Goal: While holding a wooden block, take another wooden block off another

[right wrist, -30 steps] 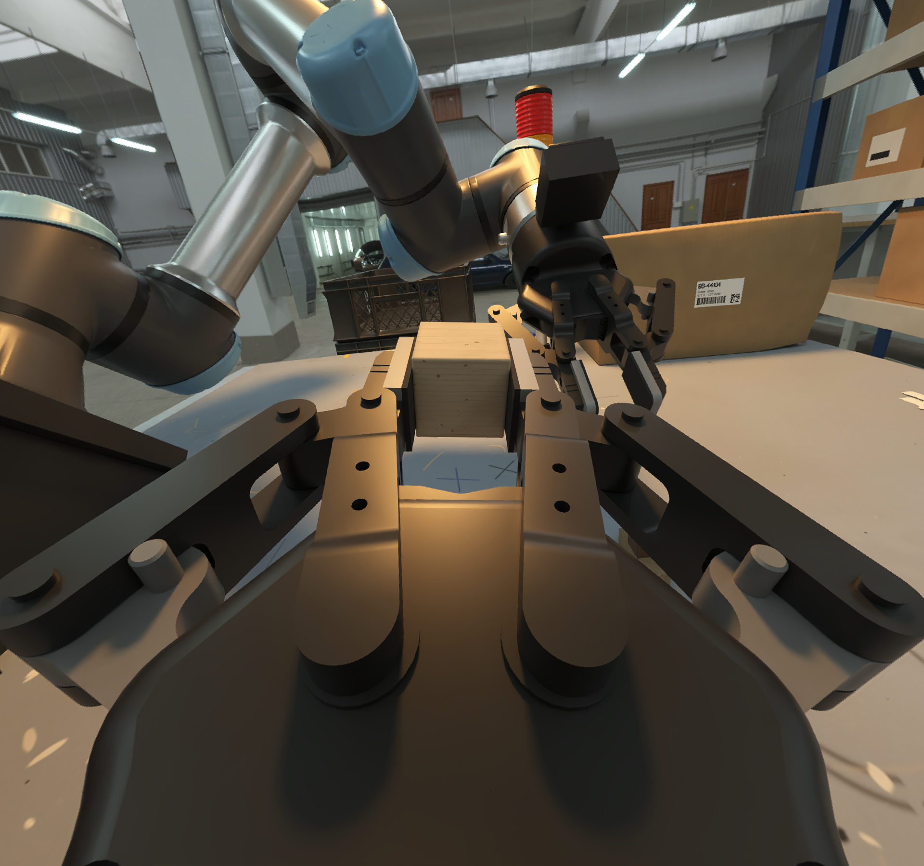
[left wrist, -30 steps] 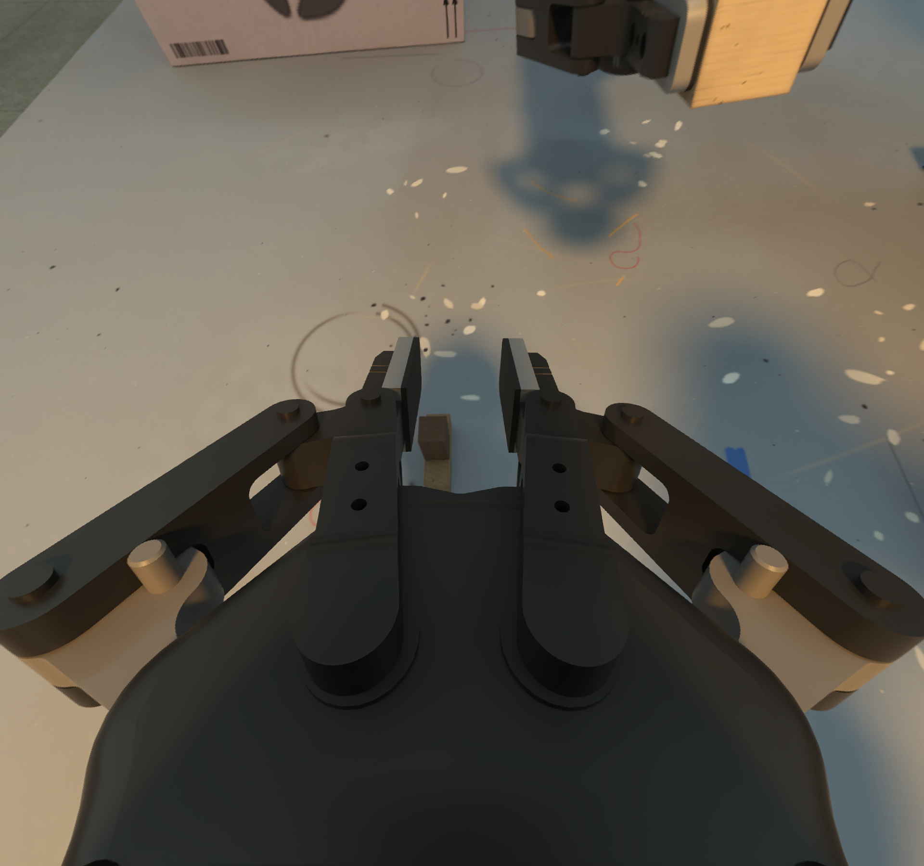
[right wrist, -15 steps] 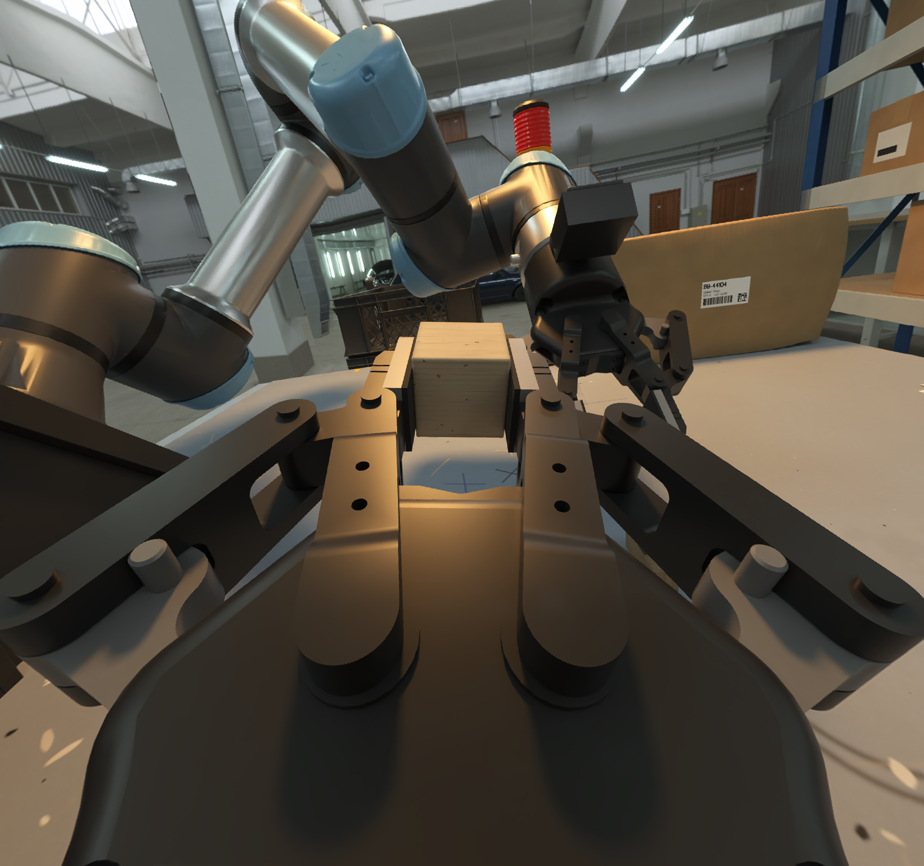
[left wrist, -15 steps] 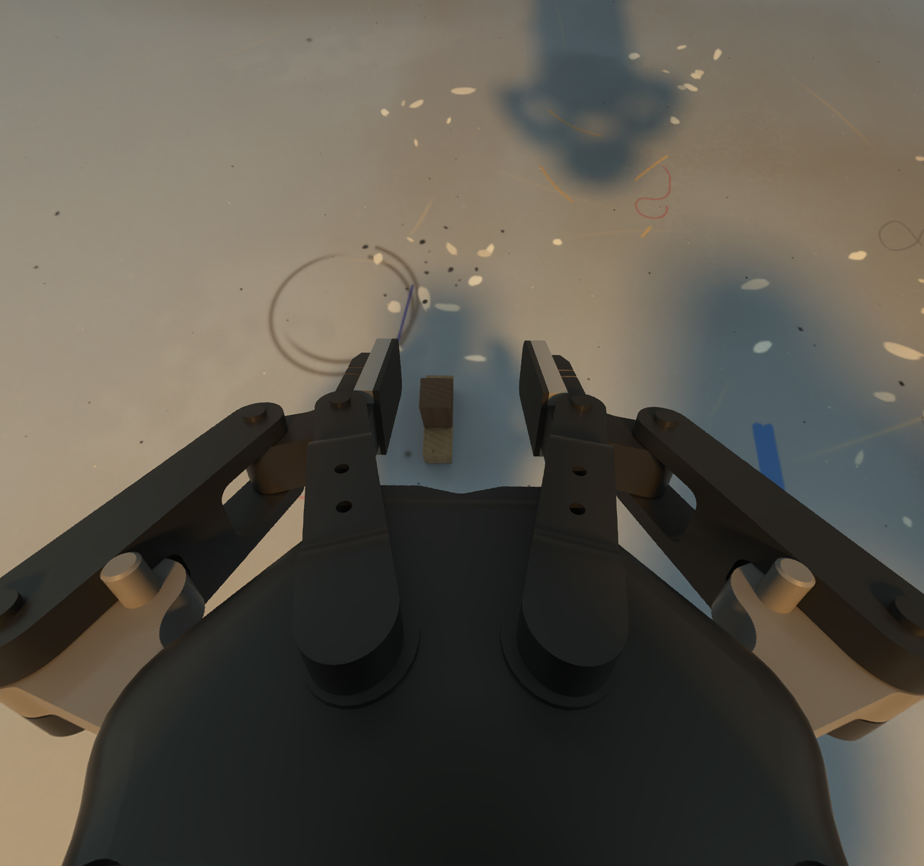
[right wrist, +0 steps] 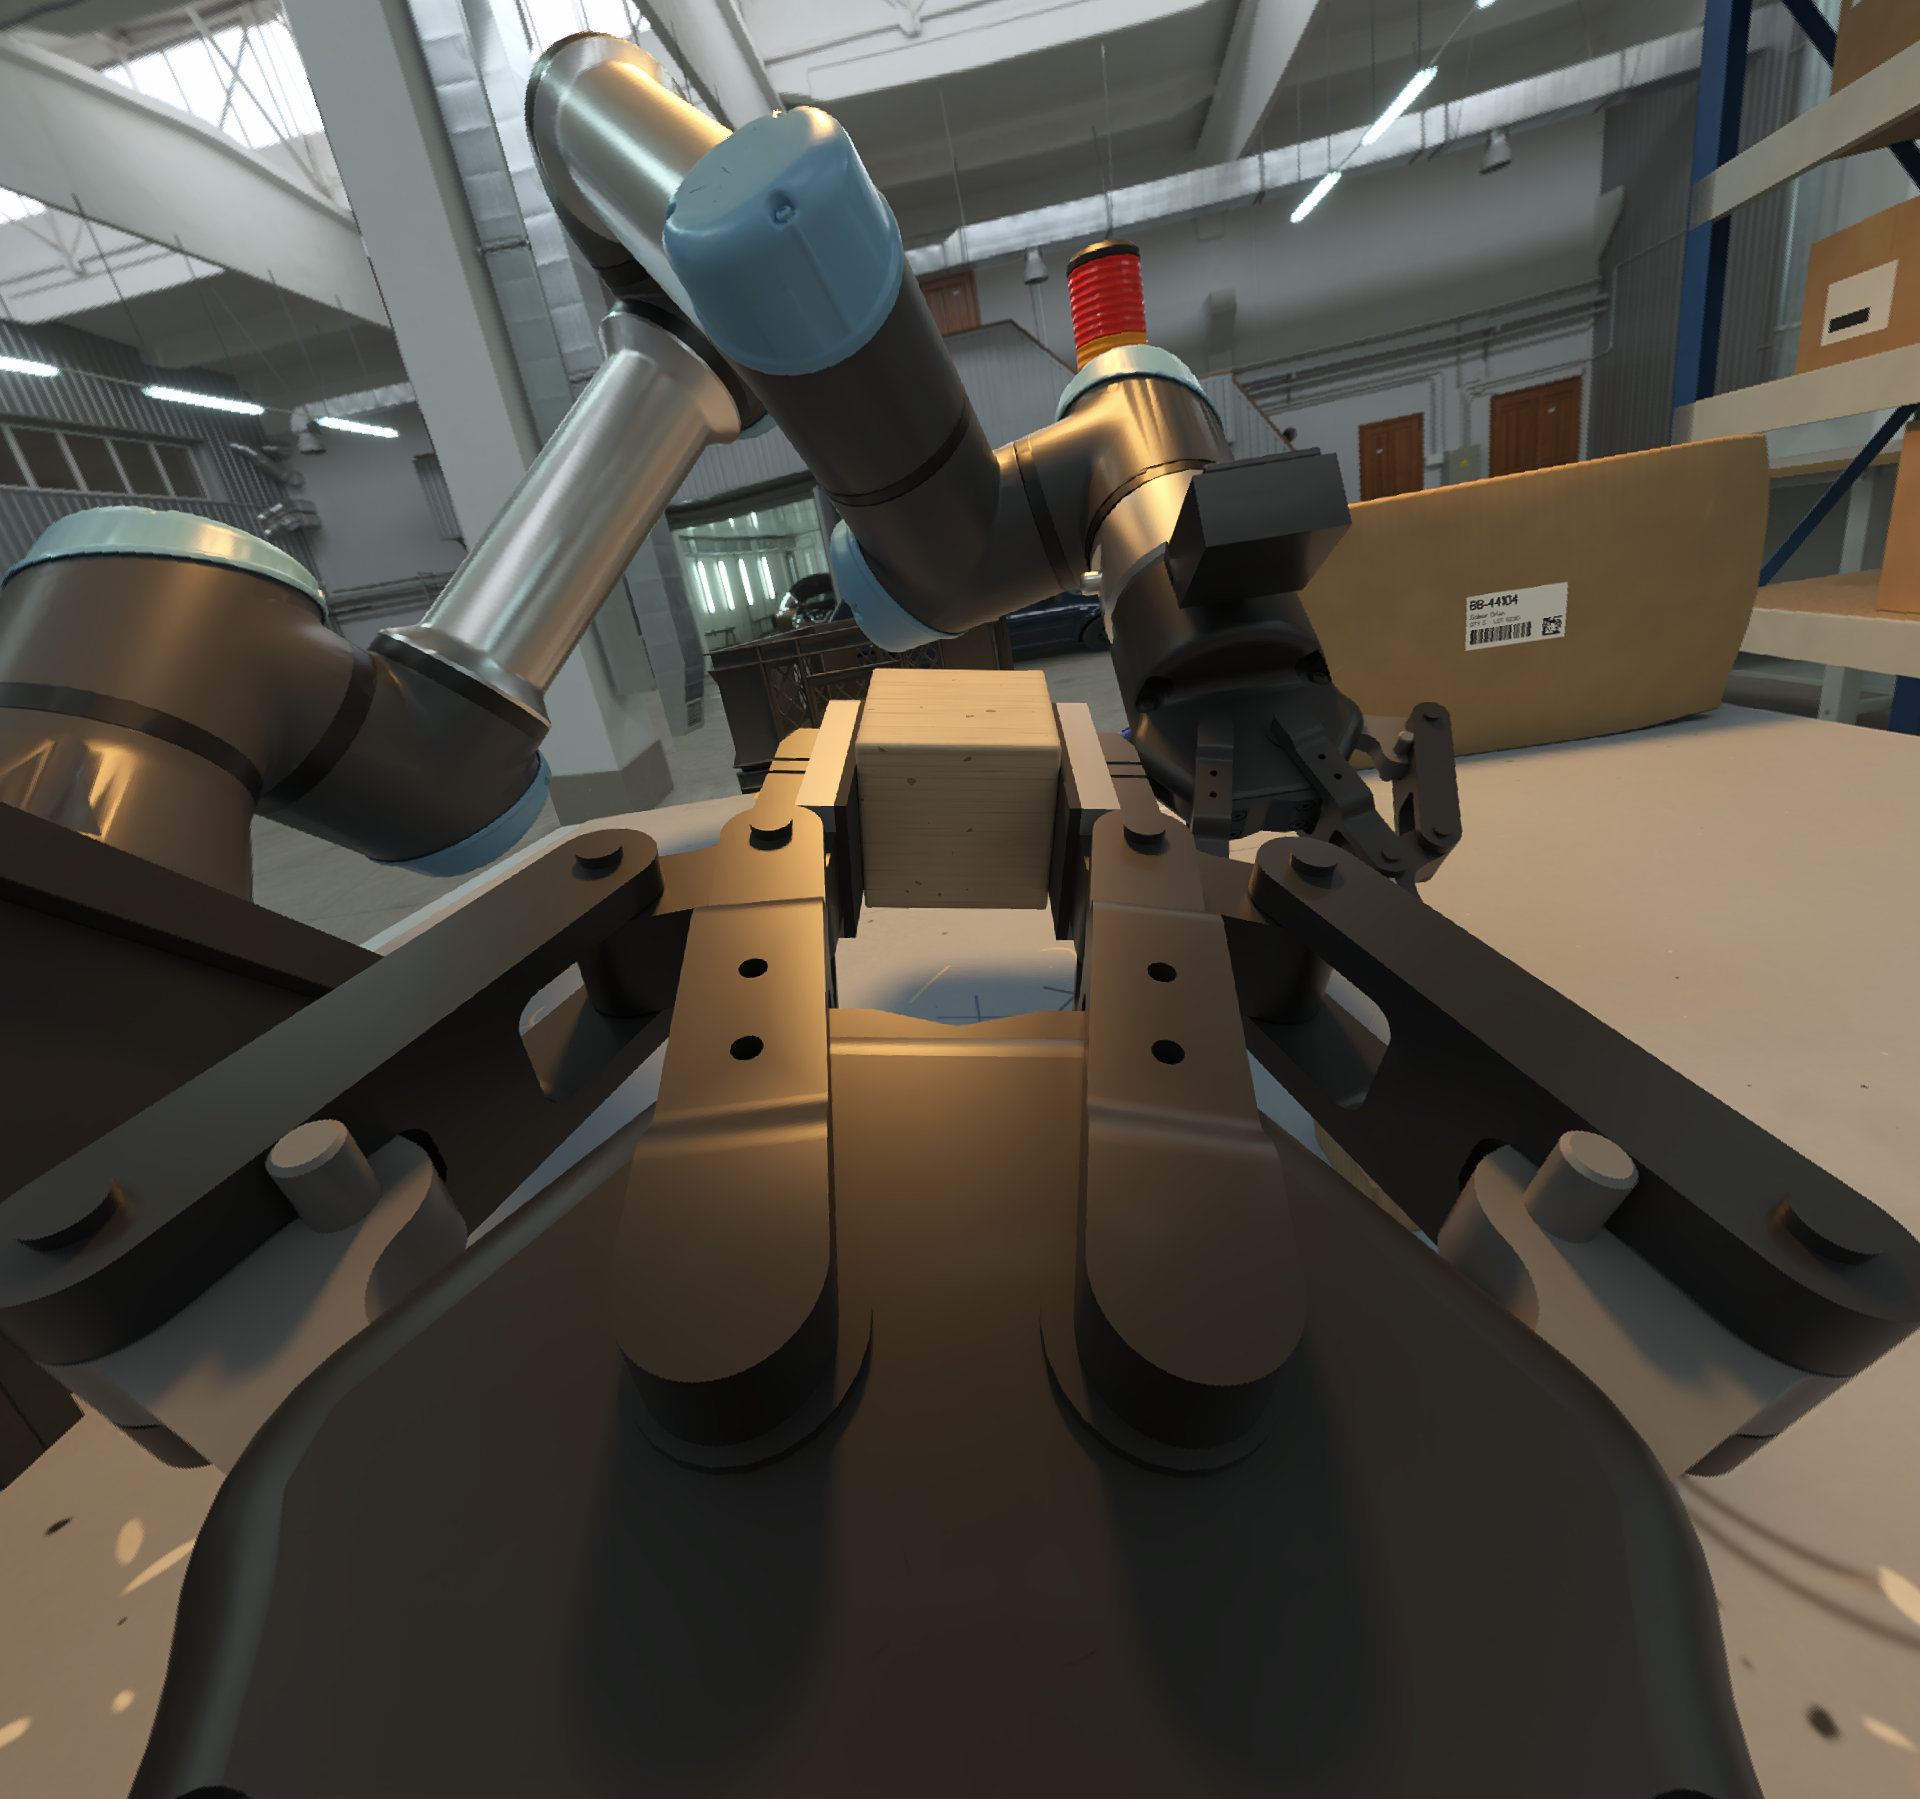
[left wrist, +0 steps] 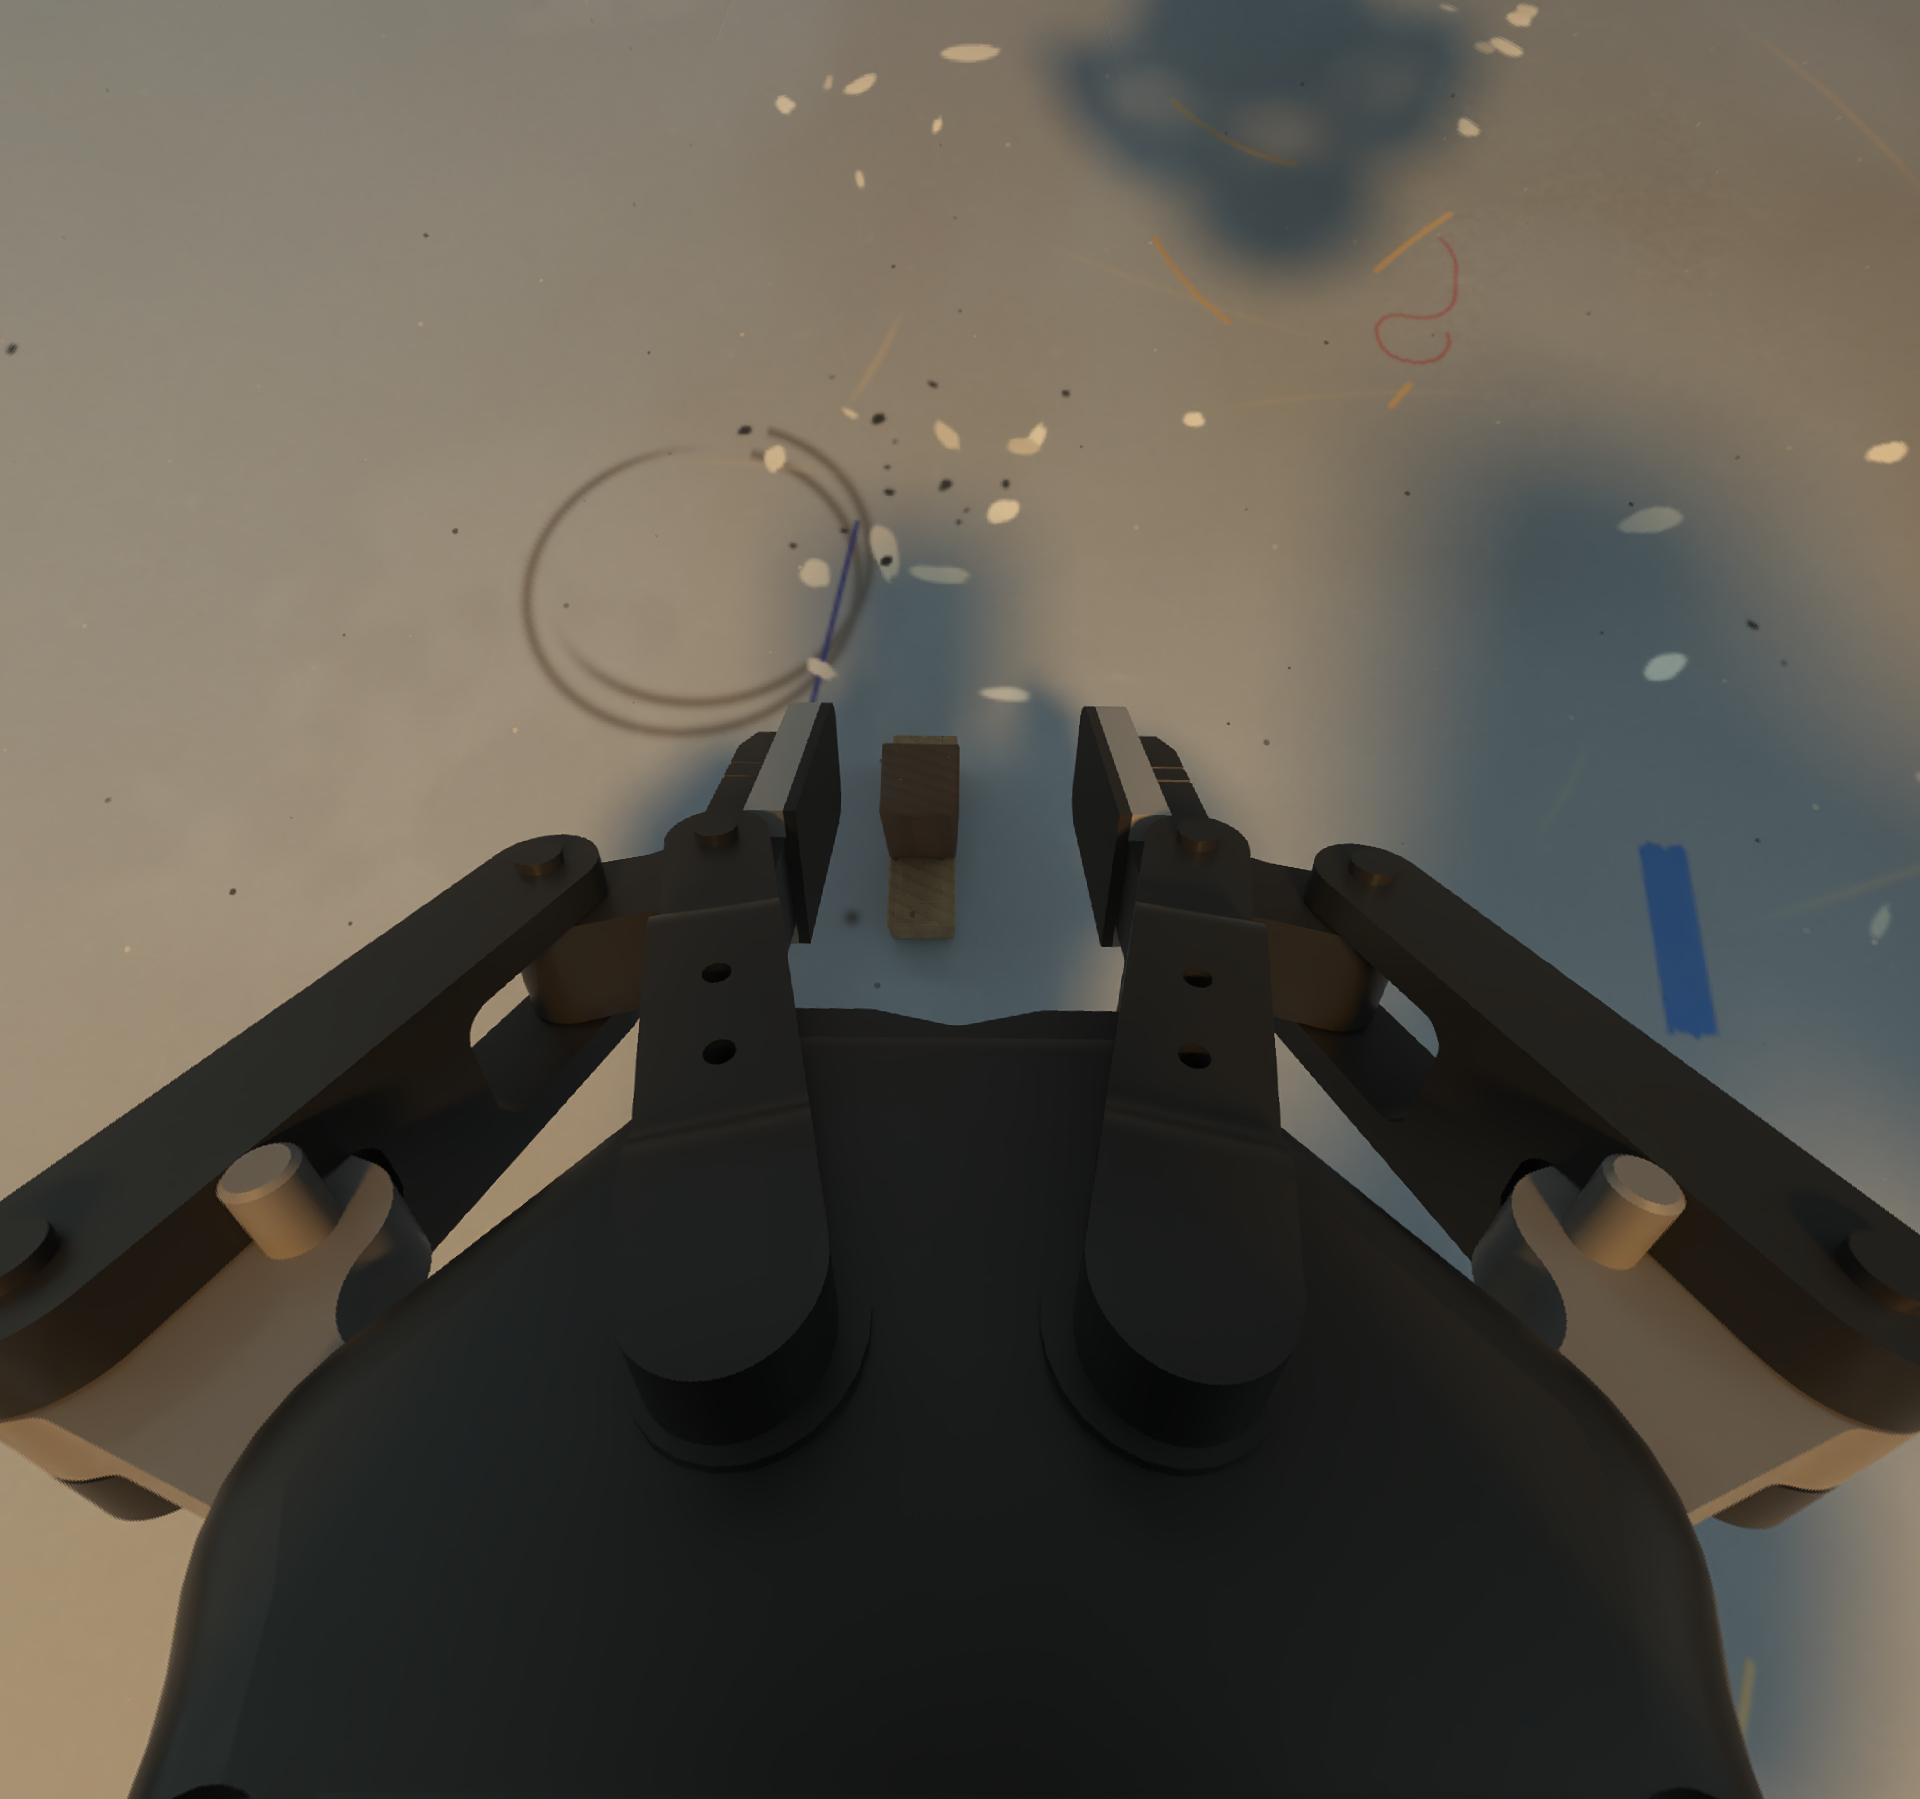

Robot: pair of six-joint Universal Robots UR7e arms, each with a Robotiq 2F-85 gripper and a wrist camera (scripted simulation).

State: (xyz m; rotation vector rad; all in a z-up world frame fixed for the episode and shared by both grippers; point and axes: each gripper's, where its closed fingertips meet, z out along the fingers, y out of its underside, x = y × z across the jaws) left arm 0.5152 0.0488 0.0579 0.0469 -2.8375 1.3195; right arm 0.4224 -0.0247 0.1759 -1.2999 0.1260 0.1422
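Between your right gripper's [right wrist: 956, 793] matt black fingers sits a pale, grainy wooden block [right wrist: 954, 793], while beyond your left gripper [left wrist: 956, 814] the matt grey table [left wrist: 312, 295] looks speckled and scuffed.

A white sticker [right wrist: 1514, 616] with dark printed lines and a barcode is sitting on the side of a large brown cardboard box [right wrist: 1579, 596] standing on the surface [right wrist: 1662, 876]. Two smaller boxes [right wrist: 1860, 295] on the shelving are carrying pale labels with a dark bar. A red hand-drawn squiggle [left wrist: 1418, 305] is showing on the surface; it cannot be read with certainty as a character.
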